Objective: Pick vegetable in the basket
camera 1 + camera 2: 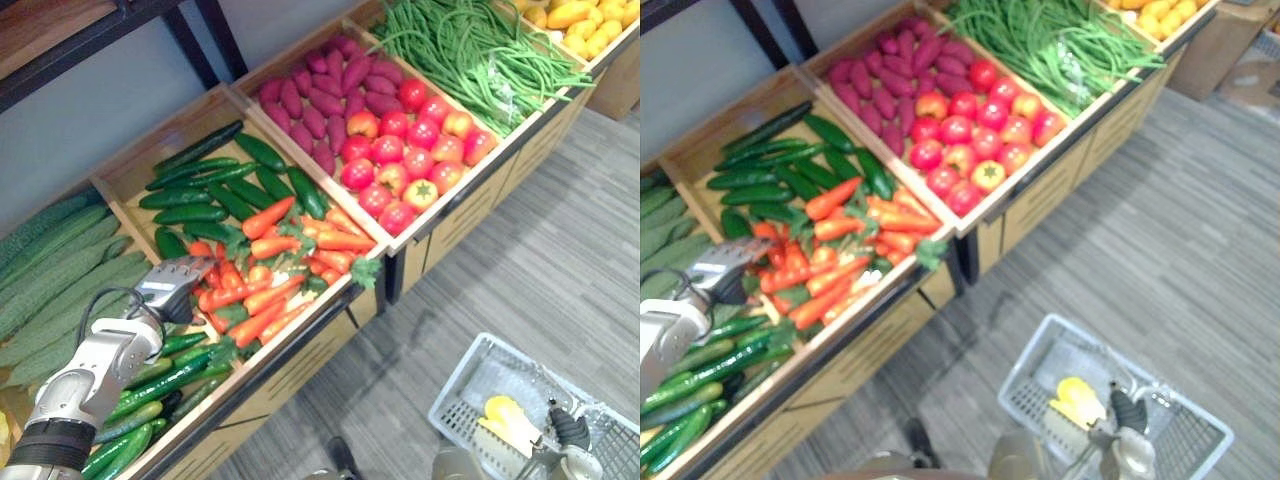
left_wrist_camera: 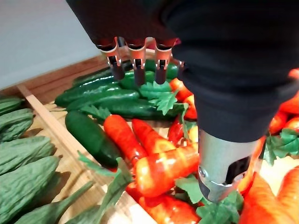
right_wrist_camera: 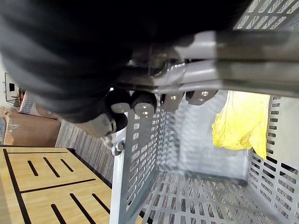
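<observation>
Orange carrots crowd the crate's front edge under your left hand, fingers straight and empty; your right hand curls round the basket handle over open floor

glossy carrots fill a wooden crate; the basket is plastic.

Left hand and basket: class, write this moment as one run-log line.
left hand: open, over carrots | right hand: shut on basket handle | basket: yellow item inside
</observation>
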Available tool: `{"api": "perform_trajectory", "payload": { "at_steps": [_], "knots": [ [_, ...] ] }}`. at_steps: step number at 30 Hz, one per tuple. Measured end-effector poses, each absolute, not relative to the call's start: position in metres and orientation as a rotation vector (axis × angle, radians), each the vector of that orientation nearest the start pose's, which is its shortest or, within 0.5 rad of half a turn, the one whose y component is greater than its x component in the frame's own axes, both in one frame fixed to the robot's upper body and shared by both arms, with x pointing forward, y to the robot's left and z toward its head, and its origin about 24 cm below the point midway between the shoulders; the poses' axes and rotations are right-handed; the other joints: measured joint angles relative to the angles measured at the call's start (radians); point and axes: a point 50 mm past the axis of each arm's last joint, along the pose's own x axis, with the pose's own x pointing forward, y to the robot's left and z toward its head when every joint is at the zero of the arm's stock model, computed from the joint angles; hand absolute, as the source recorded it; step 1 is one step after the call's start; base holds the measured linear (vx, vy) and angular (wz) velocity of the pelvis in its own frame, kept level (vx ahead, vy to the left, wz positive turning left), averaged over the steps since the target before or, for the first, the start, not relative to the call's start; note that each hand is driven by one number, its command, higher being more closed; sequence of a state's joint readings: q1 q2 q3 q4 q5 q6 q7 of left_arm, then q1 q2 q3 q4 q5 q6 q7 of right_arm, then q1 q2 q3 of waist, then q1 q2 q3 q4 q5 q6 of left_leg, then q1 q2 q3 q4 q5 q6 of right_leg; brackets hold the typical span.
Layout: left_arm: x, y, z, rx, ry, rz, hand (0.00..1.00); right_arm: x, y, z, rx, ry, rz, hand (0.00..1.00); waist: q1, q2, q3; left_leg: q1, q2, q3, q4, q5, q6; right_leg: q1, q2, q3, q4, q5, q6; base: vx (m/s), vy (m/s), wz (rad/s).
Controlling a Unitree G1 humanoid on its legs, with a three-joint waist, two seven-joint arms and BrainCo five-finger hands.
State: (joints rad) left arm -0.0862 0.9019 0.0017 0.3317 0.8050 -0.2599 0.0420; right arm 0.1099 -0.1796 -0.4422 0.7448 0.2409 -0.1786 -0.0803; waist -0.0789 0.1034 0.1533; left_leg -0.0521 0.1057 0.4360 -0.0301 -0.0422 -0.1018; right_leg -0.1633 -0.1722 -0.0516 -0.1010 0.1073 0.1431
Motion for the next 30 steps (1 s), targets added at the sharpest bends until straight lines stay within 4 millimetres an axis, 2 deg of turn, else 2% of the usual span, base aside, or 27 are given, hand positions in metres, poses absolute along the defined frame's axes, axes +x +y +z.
{"api": "perform_trajectory", "payload": {
  "at_steps": [18, 30],
  "knots": [
    [0.256, 0.342, 0.084, 1.631, 0.175, -0.031, 0.0, 0.134, -0.3, -0.094, 0.126, 0.559, -0.693, 1.0, 0.003, -0.013, 0.022, -0.018, 0.006, -0.01, 0.022, -0.006, -0.001, -0.008, 0.0, -0.008, 0.013, 0.0, 0.0, -0.03, -0.03, 0.01],
    [0.265, 0.342, 0.095, 1.628, 0.148, 0.009, 0.0, 0.141, -0.3, -0.091, 0.128, 0.537, -0.684, 1.0, 0.002, -0.022, 0.058, -0.037, 0.007, -0.01, 0.024, -0.006, 0.0, -0.027, 0.0, -0.011, 0.014, 0.002, -0.002, 0.0, -0.002, 0.0]
  ]
}}
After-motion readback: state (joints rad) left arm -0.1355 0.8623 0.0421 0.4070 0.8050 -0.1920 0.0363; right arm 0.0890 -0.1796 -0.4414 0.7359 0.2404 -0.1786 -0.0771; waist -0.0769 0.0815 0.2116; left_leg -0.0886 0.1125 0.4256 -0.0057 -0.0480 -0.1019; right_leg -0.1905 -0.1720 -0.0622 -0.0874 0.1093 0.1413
